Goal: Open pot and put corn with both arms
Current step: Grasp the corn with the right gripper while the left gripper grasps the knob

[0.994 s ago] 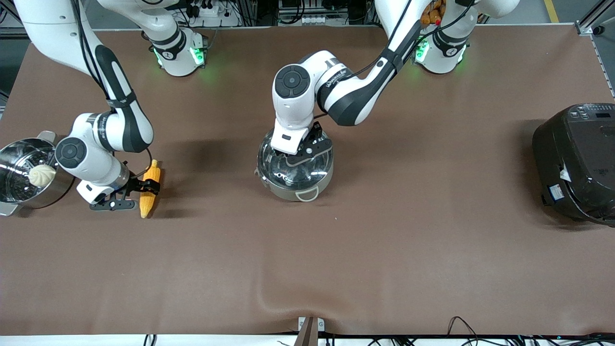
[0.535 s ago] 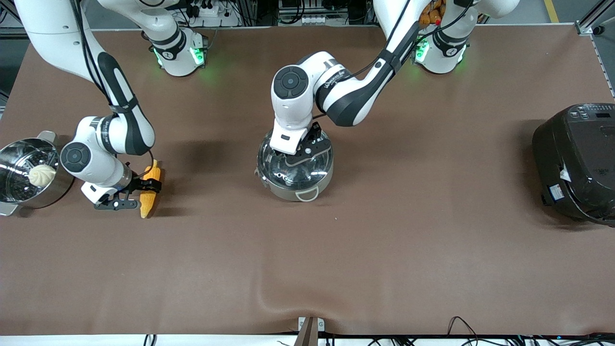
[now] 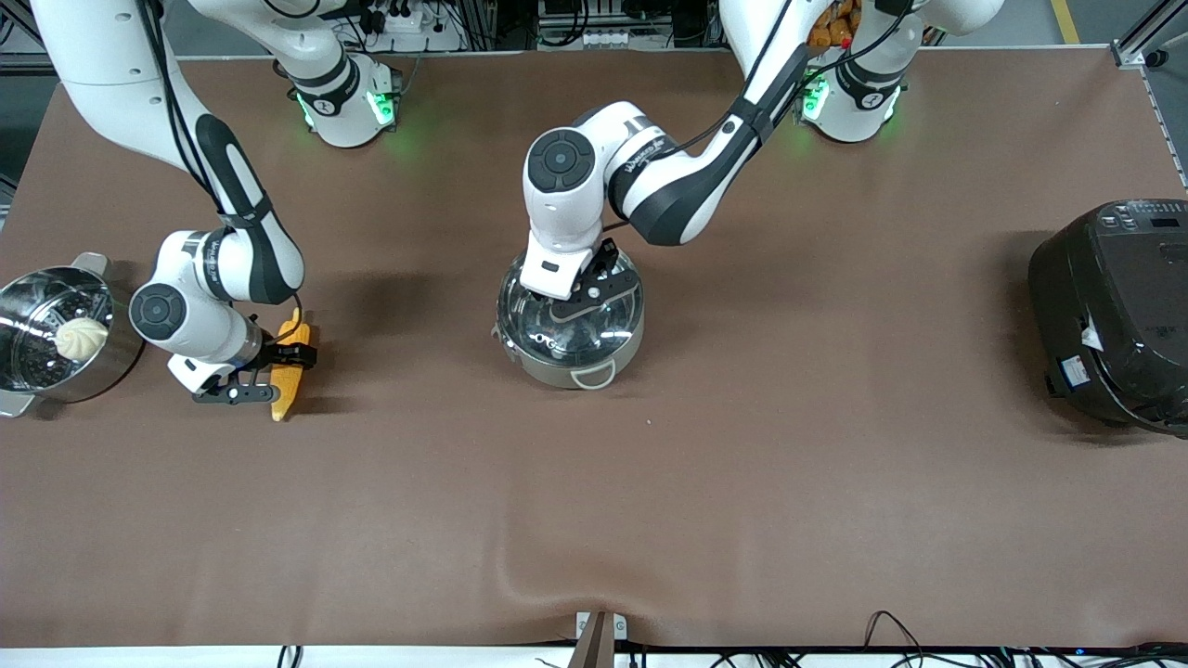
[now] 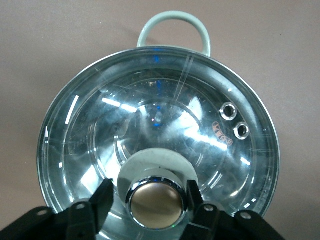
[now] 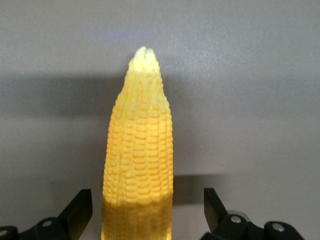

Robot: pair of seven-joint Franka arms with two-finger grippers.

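On the pot [image 3: 570,329] the left gripper [image 4: 150,200] sits with fingers open beside the lid knob [image 4: 155,200] — toward the steamer pot [image 3: 51,336], the right gripper [image 5: 147,212] is open around the corn [image 5: 139,165].

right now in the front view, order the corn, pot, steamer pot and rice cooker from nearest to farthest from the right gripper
1. Corn: between the right gripper's open fingers.
2. Steamer pot: beside it, at the right arm's end.
3. Pot: mid-table, under the left gripper.
4. Rice cooker: at the table's far right edge.

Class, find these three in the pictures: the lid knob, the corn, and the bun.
lid knob [image 4: 155,201]: left wrist view, on its coppery top.
corn [image 5: 138,165]: right wrist view, mid-cob kernels.
bun [image 3: 81,338]: front view, its white top.
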